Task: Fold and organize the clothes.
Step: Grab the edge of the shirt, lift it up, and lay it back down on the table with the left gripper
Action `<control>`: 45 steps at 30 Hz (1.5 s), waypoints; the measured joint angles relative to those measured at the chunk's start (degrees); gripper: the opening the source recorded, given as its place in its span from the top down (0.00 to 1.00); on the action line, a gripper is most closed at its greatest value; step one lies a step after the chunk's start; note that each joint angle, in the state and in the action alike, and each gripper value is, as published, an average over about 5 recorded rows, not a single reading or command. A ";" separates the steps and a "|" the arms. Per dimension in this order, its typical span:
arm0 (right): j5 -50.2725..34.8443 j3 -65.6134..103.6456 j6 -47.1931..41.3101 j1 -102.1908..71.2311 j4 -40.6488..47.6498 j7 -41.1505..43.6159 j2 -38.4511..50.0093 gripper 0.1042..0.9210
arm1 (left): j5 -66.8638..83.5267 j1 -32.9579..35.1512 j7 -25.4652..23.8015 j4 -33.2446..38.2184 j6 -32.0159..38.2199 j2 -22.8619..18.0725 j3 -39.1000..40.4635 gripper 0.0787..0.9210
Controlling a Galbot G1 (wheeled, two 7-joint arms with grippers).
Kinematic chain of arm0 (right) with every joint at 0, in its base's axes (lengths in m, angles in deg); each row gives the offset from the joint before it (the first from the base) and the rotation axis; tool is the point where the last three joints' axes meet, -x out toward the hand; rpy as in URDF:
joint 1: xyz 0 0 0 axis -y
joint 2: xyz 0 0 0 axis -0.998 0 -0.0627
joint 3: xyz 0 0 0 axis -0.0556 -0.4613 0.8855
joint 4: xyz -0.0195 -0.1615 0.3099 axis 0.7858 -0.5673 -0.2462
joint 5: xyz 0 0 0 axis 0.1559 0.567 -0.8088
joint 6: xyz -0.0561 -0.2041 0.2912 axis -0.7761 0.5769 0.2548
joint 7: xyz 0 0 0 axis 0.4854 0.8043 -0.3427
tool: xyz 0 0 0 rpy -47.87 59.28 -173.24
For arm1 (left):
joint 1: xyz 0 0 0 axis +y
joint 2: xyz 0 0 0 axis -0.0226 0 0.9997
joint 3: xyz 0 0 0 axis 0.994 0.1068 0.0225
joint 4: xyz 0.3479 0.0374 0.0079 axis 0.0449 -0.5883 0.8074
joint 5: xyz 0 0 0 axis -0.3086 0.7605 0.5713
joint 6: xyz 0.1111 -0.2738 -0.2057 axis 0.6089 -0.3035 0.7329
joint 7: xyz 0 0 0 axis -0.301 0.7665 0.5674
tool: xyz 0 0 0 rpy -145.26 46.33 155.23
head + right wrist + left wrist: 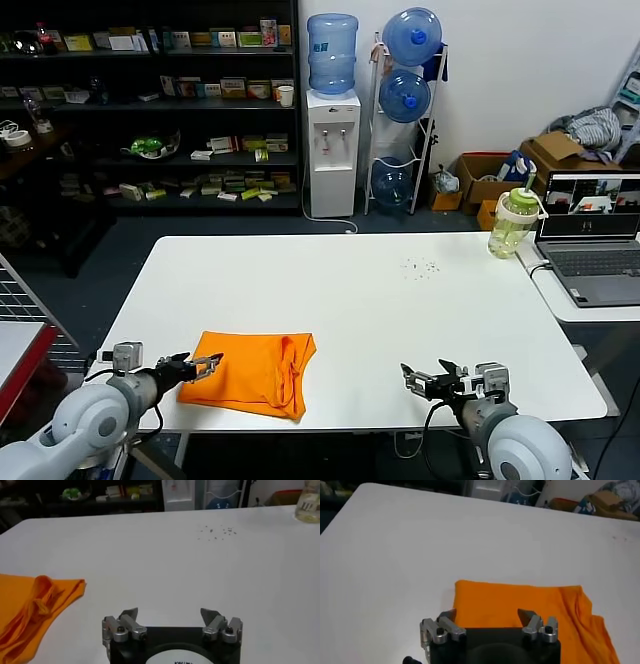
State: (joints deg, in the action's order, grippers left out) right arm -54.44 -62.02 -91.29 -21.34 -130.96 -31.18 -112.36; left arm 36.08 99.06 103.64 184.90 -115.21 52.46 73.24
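Note:
The clothes, one bright orange T-shirt (pixel 255 373), lie folded into a rough rectangle on the white table (pixel 380 290) near its front left edge. Bunched folds run down the shirt's right side (pixel 37 602). My left gripper (pixel 203 364) is open at the shirt's left edge, its fingers spread wide over the near edge of the fabric (pixel 520 605) with nothing between them. My right gripper (pixel 430 379) is open above bare table near the front right, well clear of the shirt, holding nothing.
A green-lidded water bottle (pixel 512 222) stands at the table's far right corner. An open laptop (pixel 592 235) sits on a side table to the right. Small dark specks (pixel 422 266) dot the tabletop. Shelves and a water dispenser (pixel 331 120) stand behind.

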 measured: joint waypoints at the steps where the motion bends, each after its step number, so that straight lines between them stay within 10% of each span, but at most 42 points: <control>1: -0.02 0.06 0.00 -0.03 0.00 0.01 0.03 0.12 | -0.22 -0.33 -1.29 -0.91 -0.21 0.27 0.02 0.12; 13: -0.17 -0.31 -0.06 0.54 0.37 -0.03 -0.04 0.12 | -2.44 -4.11 -11.26 -9.44 -1.93 1.48 1.14 0.12; 32: -0.29 -0.20 -0.14 0.17 0.48 -0.32 0.04 0.12 | -3.85 -5.23 -13.77 -11.69 -2.95 0.39 2.26 0.12; 45: -0.29 -0.18 -0.14 -0.11 0.29 -0.36 -0.02 0.12 | -4.19 -4.65 -13.70 -11.14 -3.20 -0.46 2.36 0.52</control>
State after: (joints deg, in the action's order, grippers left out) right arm -54.74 -62.19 -91.43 -21.45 -130.67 -31.55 -112.38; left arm 31.89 94.41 89.94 173.77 -118.41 52.01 75.60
